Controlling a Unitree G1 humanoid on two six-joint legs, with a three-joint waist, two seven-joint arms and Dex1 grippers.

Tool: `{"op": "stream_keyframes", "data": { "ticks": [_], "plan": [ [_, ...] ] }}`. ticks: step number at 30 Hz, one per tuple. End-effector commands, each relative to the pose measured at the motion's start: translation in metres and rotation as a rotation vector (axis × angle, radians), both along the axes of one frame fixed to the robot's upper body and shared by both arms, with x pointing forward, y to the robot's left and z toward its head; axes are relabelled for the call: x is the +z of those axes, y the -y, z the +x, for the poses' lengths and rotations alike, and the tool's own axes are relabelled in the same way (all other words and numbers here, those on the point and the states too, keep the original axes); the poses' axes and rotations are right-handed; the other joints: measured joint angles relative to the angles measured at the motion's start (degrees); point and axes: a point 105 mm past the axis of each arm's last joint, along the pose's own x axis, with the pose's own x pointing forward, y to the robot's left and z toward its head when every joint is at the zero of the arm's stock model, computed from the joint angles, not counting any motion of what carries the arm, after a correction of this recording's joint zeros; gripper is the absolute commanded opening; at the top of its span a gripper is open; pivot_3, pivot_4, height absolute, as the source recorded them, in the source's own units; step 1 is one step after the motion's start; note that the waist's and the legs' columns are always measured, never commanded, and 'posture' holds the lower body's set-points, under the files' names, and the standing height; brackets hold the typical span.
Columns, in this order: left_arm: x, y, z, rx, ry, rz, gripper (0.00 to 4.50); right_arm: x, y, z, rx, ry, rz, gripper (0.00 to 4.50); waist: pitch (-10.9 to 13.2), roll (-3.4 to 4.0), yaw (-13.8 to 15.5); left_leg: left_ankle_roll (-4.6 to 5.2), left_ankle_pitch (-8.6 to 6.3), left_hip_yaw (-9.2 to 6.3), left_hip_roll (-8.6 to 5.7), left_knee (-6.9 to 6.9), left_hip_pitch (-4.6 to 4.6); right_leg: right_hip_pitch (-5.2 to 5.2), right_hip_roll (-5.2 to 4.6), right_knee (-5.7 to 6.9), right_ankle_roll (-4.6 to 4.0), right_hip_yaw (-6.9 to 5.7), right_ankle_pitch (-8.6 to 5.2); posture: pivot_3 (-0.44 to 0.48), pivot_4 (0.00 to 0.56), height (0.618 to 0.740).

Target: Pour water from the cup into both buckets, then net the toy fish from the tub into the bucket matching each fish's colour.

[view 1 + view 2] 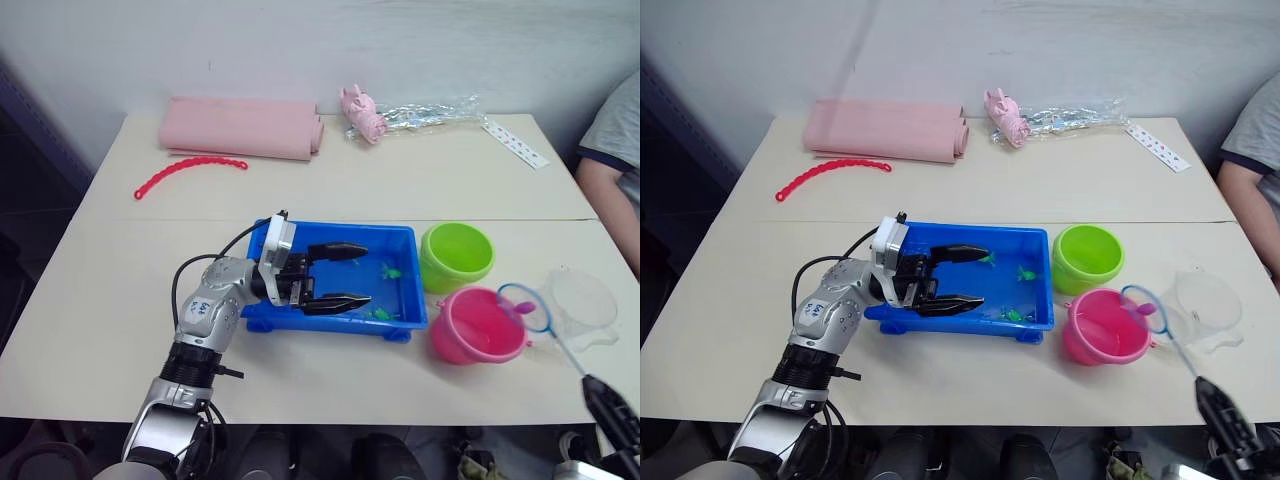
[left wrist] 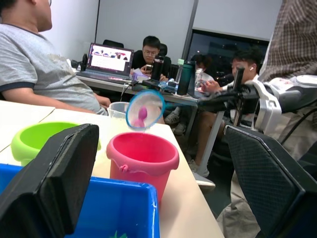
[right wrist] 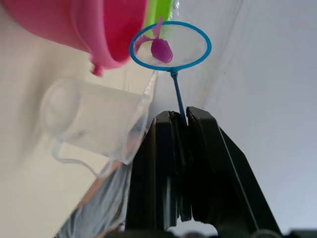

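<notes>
Right gripper point(image 3: 181, 124): fingers clamped on thin handle of small blue-rimmed mesh net point(image 1: 524, 306). Hoop held just above far rim of round pink plastic bucket point(image 1: 476, 326), carrying one magenta toy fish point(image 3: 161, 49). Left gripper point(image 1: 340, 273): fingers spread wide, holding nothing, poised over shallow rectangular blue plastic tub point(image 1: 400, 240). Green toy fish point(image 1: 388, 270) lying in tub. Lime green plastic bucket point(image 1: 456, 255) standing just beside tub and pink bucket; clear plastic cup point(image 1: 585, 300) on table point(image 1: 100, 330) beyond net.

Risks, as judged: hoop near bucket rim rather than centred, so tipping here likely to drop fish onto table. Handle gripped at far end; possible twist between fingers during tipping. Rim contact could topple bucket.
</notes>
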Motion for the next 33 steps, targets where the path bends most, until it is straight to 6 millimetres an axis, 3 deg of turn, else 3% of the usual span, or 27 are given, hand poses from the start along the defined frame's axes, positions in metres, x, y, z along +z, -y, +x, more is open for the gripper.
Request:
{"op": "stream_keyframes", "data": {
  "ticks": [1, 5, 9, 12, 18, 26, 29, 33],
  "plan": [
    [0.009, 0.001, 0.001, -0.012, 0.044, 0.002, 4.44, 0.017, -0.002, -0.003, 0.000, 0.049, -0.044, 0.00, 0.0, 0.01, 0.0, 0.00, 0.00, 0.01, -0.01, 0.00, 0.00, 0.00, -0.01, 0.00, 0.00, 0.02, 0.00, 0.000, 0.150, 0.740],
    [0.009, -0.002, 0.003, -0.010, 0.050, 0.014, 4.44, 0.028, 0.004, -0.004, -0.027, 0.084, -0.073, 0.00, 0.0, 0.01, 0.0, -0.02, -0.01, 0.01, -0.01, -0.02, 0.00, 0.00, 0.01, -0.01, 0.00, 0.02, 0.00, 0.000, 0.150, 0.740],
    [0.008, -0.003, 0.001, -0.012, 0.049, 0.024, 4.44, 0.009, -0.005, 0.005, 0.017, 0.038, -0.021, 0.00, 0.0, 0.01, 0.0, -0.03, -0.01, 0.00, 0.01, -0.03, 0.01, -0.01, 0.03, -0.01, -0.01, 0.02, -0.01, 0.000, 0.150, 0.740],
    [0.010, -0.003, 0.000, -0.010, 0.050, 0.022, 4.44, 0.017, -0.003, 0.008, -0.007, 0.090, 0.006, 0.00, 0.0, 0.01, 0.0, -0.04, 0.00, 0.01, 0.01, -0.04, 0.02, -0.01, 0.03, 0.00, -0.01, 0.02, -0.01, 0.000, 0.150, 0.740],
    [0.008, -0.018, 0.000, 0.017, 0.050, 0.053, 4.44, 0.027, -0.007, 0.014, 0.068, -0.006, 0.365, 0.00, 0.0, 0.01, -0.1, -0.01, 0.01, 0.01, 0.01, -0.03, 0.02, 0.01, 0.02, 0.00, -0.01, 0.03, -0.01, 0.000, 0.150, 0.740],
    [0.009, -0.061, 0.006, 0.119, 0.038, 0.116, 4.44, 0.084, -0.034, 0.048, 0.315, -0.071, 0.622, 0.00, 0.0, -0.02, -0.9, 0.10, 0.05, 0.01, 0.03, -0.02, 0.03, 0.02, 0.00, 0.07, 0.00, -0.02, 0.00, 0.000, 0.150, 0.740],
    [0.007, -0.085, 0.008, 0.159, 0.036, 0.178, 4.44, 0.098, -0.047, 0.070, 0.389, -0.166, 0.910, 0.00, 0.0, -0.01, -0.9, 0.13, 0.07, -0.01, 0.04, -0.02, 0.03, 0.03, 0.00, 0.08, 0.00, -0.04, 0.00, 0.000, 0.150, 0.740],
    [0.006, -0.118, 0.008, 0.217, 0.032, 0.253, 4.44, 0.104, -0.059, 0.095, 0.462, -0.324, 1.034, 0.00, 0.0, -0.11, -1.4, 0.21, 0.11, -0.08, 0.04, 0.01, 0.01, 0.05, -0.02, 0.10, 0.01, -0.15, 0.01, 0.000, 0.150, 0.740]
  ]
}}
